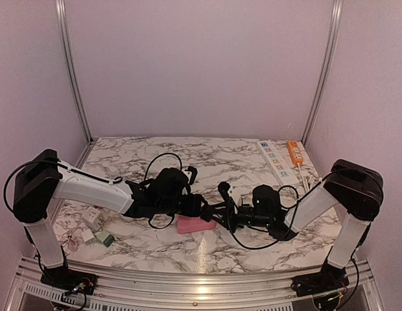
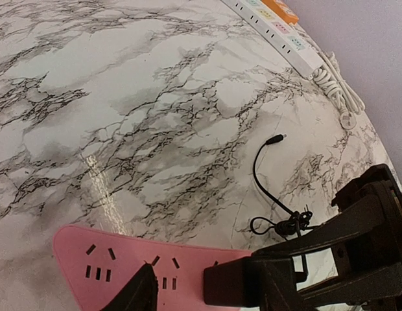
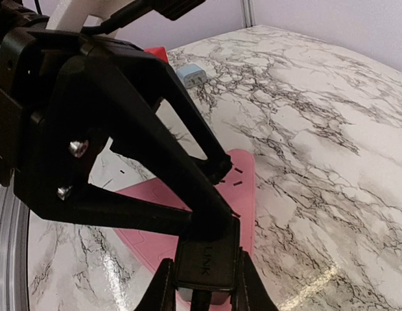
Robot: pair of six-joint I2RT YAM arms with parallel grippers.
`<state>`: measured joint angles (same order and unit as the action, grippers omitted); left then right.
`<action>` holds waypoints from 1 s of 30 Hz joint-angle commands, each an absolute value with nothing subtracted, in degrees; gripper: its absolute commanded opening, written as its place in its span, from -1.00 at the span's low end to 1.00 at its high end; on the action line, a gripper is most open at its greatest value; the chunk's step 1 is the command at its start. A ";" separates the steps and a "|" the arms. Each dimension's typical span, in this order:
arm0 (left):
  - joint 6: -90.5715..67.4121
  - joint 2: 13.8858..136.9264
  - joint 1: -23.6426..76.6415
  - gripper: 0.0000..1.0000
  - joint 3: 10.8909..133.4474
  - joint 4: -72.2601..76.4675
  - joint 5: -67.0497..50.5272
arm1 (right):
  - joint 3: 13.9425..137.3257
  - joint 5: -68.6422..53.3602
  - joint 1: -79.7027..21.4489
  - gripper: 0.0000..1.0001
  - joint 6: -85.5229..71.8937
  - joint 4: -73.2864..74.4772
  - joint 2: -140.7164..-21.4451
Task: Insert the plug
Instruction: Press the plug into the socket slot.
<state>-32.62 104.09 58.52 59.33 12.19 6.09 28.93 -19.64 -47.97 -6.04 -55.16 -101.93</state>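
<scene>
At far right edge of marble table (image 1: pixel 207 155), white power strip (image 1: pixel 275 159) with orange power strip (image 1: pixel 294 153) just beside. Near left edge, white adapter (image 1: pixel 92 216) and small green block (image 1: pixel 104 238), close together.

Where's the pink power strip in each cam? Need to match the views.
Top external: pink power strip lies centre, toward the near edge.
Left wrist: pink power strip sits bottom left, sockets facing up.
Right wrist: pink power strip is lower centre, partly hidden by black hardware.
Shared landmark: the marble table under it in all three.
</scene>
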 commanded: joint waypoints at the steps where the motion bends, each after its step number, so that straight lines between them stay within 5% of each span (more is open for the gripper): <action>1: -31.99 104.27 58.39 0.05 56.63 7.48 4.52 | 27.43 -19.62 -49.94 -1.00 -7.59 -45.53 -105.60; 8: -32.33 103.82 58.45 -0.17 55.55 7.97 2.94 | 28.30 -18.17 -50.85 -1.00 -7.38 -42.21 -106.95; 22: -32.38 102.98 58.97 -0.22 54.29 8.53 1.97 | 27.64 -14.79 -53.66 -1.00 -10.28 -41.30 -108.77; 26: -32.01 101.81 58.89 -0.04 54.58 8.44 3.93 | 28.05 -14.24 -53.71 -1.00 -10.06 -40.31 -107.64; 30: -30.77 99.56 58.72 0.35 56.54 6.95 7.08 | 28.59 -13.27 -53.75 -1.00 -9.67 -38.85 -105.65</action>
<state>-32.58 102.19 58.50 56.23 13.04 4.54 29.85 -13.93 -52.10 -9.34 -55.77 -104.03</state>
